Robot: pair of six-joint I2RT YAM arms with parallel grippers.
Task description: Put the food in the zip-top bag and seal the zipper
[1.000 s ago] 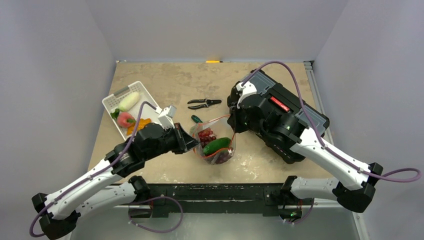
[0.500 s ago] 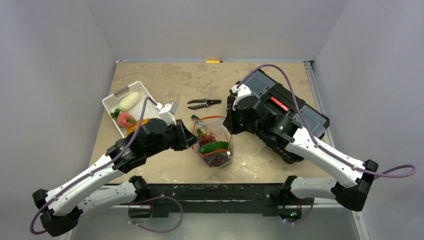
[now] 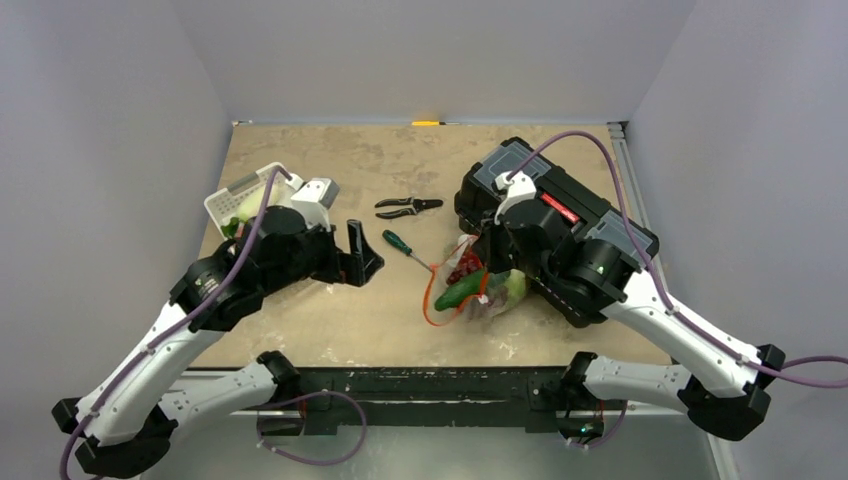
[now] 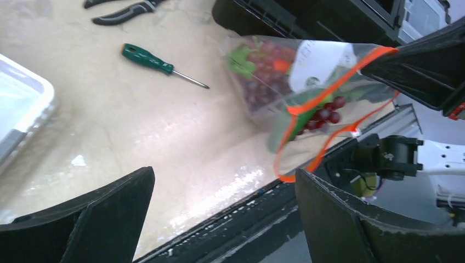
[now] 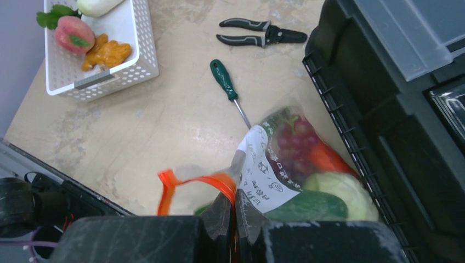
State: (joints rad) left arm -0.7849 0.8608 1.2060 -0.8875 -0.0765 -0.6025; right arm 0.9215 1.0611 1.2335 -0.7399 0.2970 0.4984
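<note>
The zip-top bag [image 5: 274, 178] sits close to the near edge of the desk [image 3: 330, 325]. The right hand [image 5: 236, 215] has its fingers pressed together on the bag's mouth, pinching the orange zipper [image 5: 193, 181] itself. The bag tips over to one side, and I cannot tell if its bottom rests on the desk. Inside it are a green cucumber [image 5: 307, 205], a pale green cabbage [image 5: 342, 189], dark grapes [image 5: 293, 142] and a bit of orange carrot [image 5: 328, 160]. The zipper makes a wide open loop, so the bag is not shut. A little further back and well apart from the bag, the left hand [image 3: 358, 255] hangs over the desk with its fingers spread and nothing in them. Between the two hands lies a green screwdriver [image 3: 404, 246]. Further back on the left is a white basket [image 5: 109, 76] with a peach [image 5: 71, 34], an orange piece [image 5: 107, 53] and a pale piece [image 5: 97, 5] in it. Black pliers [image 3: 408, 206] lie behind the screwdriver, and a big black case [image 3: 560, 215] sits at the right, beside the bag. I think the filling step is not done yet, since food is left in the basket. Next, the left hand likely needs to reach back to the basket, pick up the peach and drop it into the open loop while the right hand holds the mouth up.
</note>
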